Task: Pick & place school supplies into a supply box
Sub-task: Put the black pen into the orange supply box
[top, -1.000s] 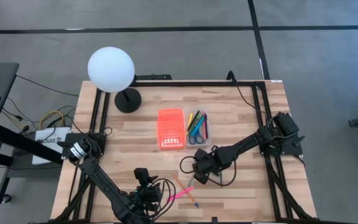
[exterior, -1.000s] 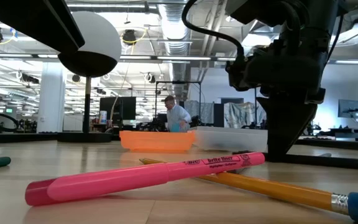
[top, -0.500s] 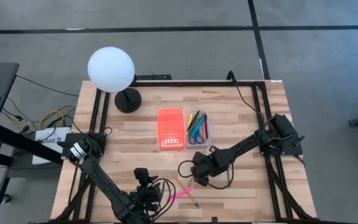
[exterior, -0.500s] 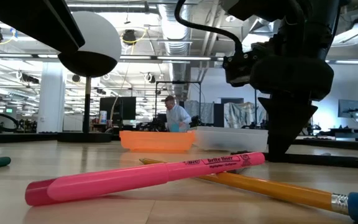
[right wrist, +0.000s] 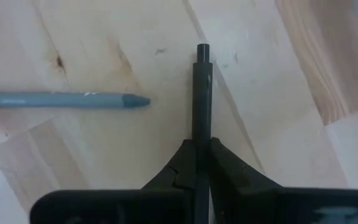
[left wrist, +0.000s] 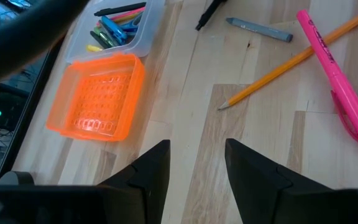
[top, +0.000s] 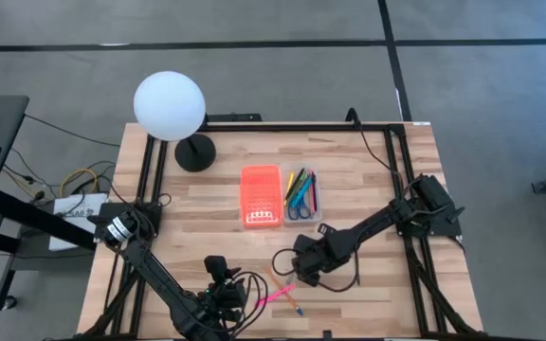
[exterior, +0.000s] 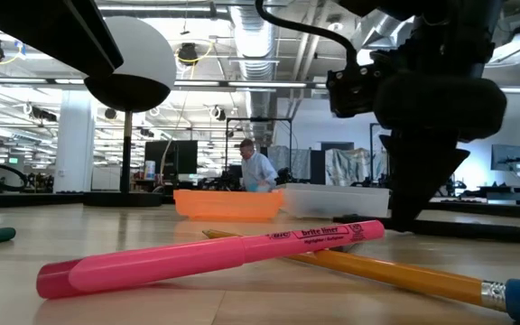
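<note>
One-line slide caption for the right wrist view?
Right hand shut on thin black pen on wooden table, grey crayon alongside.

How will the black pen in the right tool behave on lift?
Black pen looks thin and rigid, so probably light, no flop. The right tool is shut partway along it, with length sticking out on both sides, so it may pivot or droop. Its round barrel would likely roll if dropped on the table.

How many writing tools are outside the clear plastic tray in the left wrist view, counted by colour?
Pink plastic highlighter: 1
Yellow wooden pencil: 1
Grey crayon-like stick: 1
Thin black pen, held in the shut right gripper: 1
Total: 4
</note>
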`<action>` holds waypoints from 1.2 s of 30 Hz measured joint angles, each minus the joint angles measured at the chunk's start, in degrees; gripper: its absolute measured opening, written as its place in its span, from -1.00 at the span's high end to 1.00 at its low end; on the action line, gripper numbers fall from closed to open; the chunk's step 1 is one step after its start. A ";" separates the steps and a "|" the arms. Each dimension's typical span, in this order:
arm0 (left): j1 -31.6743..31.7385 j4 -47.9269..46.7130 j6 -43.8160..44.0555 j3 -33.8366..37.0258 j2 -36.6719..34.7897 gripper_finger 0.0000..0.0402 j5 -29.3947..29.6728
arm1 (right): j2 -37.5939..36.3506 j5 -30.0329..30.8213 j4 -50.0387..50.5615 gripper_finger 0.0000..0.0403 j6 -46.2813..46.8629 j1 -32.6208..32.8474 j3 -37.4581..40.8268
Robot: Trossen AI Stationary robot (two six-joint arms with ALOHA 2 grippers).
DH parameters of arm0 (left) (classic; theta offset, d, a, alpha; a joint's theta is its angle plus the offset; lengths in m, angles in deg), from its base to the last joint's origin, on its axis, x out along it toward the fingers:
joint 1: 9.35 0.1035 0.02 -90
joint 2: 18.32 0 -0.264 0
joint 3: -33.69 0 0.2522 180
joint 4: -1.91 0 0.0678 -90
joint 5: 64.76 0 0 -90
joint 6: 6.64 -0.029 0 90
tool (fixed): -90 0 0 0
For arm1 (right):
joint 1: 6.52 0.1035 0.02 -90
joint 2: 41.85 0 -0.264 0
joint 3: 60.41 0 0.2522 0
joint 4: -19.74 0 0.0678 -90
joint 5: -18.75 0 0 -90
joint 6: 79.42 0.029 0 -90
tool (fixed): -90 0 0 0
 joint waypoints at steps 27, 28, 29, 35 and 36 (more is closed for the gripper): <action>-0.04 0.00 0.00 0.00 0.00 0.26 -0.07 | -0.59 17.57 22.46 0.96 1.01 -14.84 -16.90; -0.06 0.00 0.02 0.00 0.00 0.26 -0.15 | -0.59 16.83 22.42 0.96 1.03 -16.97 -16.90; -0.07 -0.01 0.02 0.00 0.00 0.26 -0.15 | -0.59 15.75 22.26 0.96 1.20 -19.04 -16.90; -0.09 0.00 0.04 0.00 0.00 0.26 -0.18 | -0.59 11.33 16.97 0.96 0.78 -27.64 -16.90; -0.11 -0.02 0.04 0.00 0.00 0.26 -0.20 | -0.59 10.32 15.82 0.96 -0.07 -28.23 -16.90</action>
